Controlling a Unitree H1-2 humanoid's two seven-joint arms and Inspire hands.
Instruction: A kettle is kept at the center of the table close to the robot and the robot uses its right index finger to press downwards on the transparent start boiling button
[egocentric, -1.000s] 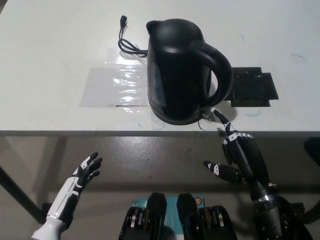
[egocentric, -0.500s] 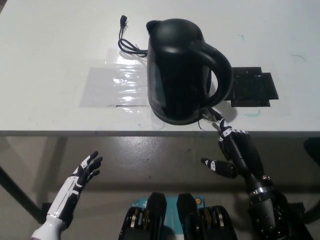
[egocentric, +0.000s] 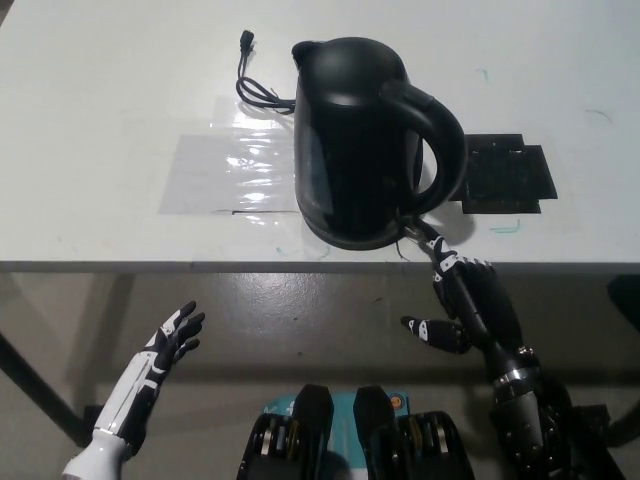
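A black kettle (egocentric: 360, 140) stands near the front edge of the white table (egocentric: 100, 120), its handle to the right. My black right hand (egocentric: 468, 300) reaches up from below the table edge. One finger is stretched out and its tip meets the foot of the handle, where the small clear button (egocentric: 412, 230) sits. The other fingers are curled and the thumb sticks out to the left. My white left hand (egocentric: 165, 350) rests low at the lower left, below the table, fingers spread and holding nothing.
A black power cord (egocentric: 255, 85) lies behind the kettle on the left. A clear plastic sheet (egocentric: 225, 165) is taped flat left of the kettle. A black flat pad (egocentric: 510, 178) lies to the right of the handle.
My right hand has moved to the left, bringing its outstretched finger from just right of the handle's foot onto the button area. The left hand has stayed put.
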